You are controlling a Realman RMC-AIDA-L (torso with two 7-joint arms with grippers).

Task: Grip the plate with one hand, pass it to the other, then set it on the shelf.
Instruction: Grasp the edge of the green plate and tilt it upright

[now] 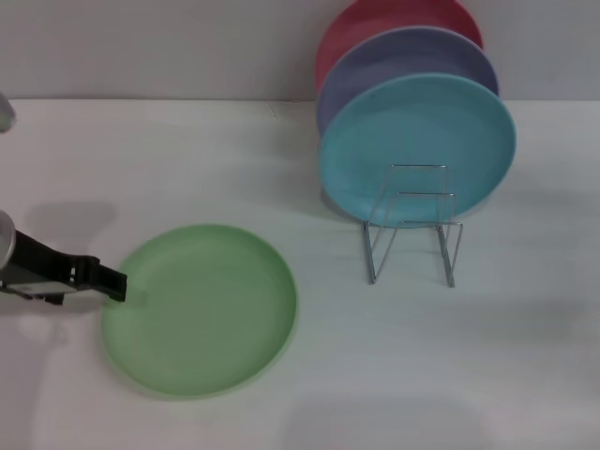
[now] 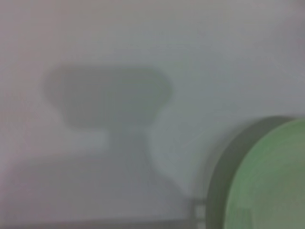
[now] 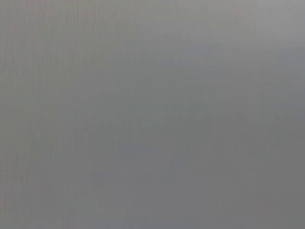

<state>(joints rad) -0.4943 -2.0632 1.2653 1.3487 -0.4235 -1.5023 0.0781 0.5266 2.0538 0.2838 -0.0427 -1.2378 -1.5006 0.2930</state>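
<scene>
The light green plate (image 1: 202,307) lies flat on the white table, at the front left of centre. My left gripper (image 1: 114,283) comes in low from the left and its tip is at the plate's left rim. The left wrist view shows the plate's rim (image 2: 271,181) close by and the gripper's shadow on the table. The silver wire shelf (image 1: 412,230) stands to the right of the plate, with its front slots free. My right gripper is out of view, and its wrist view shows only a plain grey surface.
A turquoise-blue plate (image 1: 417,145), a lavender plate (image 1: 394,66) and a red plate (image 1: 375,23) stand upright in a row at the back of the shelf. The white table (image 1: 187,159) runs back to a grey wall.
</scene>
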